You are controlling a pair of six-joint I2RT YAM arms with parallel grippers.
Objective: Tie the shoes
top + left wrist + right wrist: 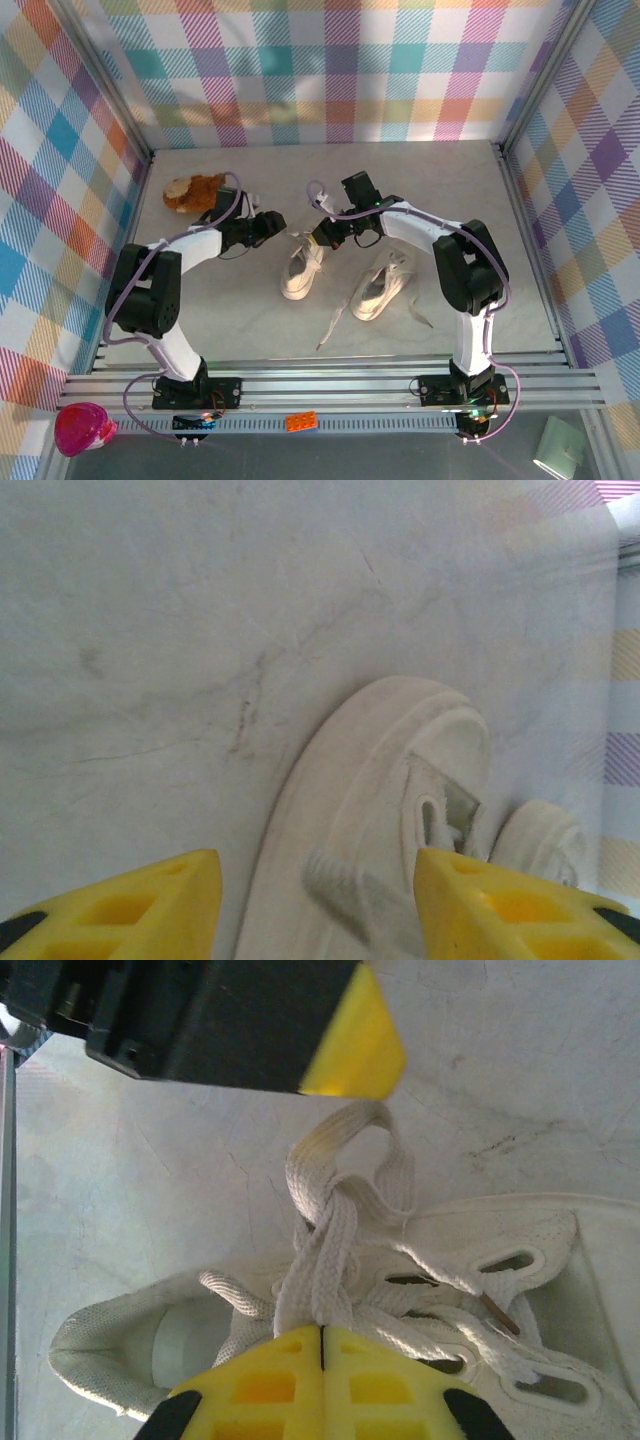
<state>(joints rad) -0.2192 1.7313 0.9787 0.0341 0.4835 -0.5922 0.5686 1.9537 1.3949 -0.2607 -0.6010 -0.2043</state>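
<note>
Two cream canvas shoes lie mid-table. The left shoe (300, 270) lies under both grippers, and the right shoe (382, 285) sits beside it with its laces (335, 322) trailing loose. My right gripper (322, 1332) is shut on two strands of the left shoe's white laces (335, 1230), just above the tongue. A lace loop (350, 1150) rises from there to the yellow fingertip (355, 1055) of my left gripper (272, 226). In the left wrist view that gripper (315, 880) is open, with a blurred lace strand (350, 885) between its fingers over the shoe (370, 770).
A brown plush toy (193, 191) lies at the back left, close behind the left arm. Plaid walls enclose the table on three sides. The right shoe's loose lace ends reach toward the front edge (330, 358).
</note>
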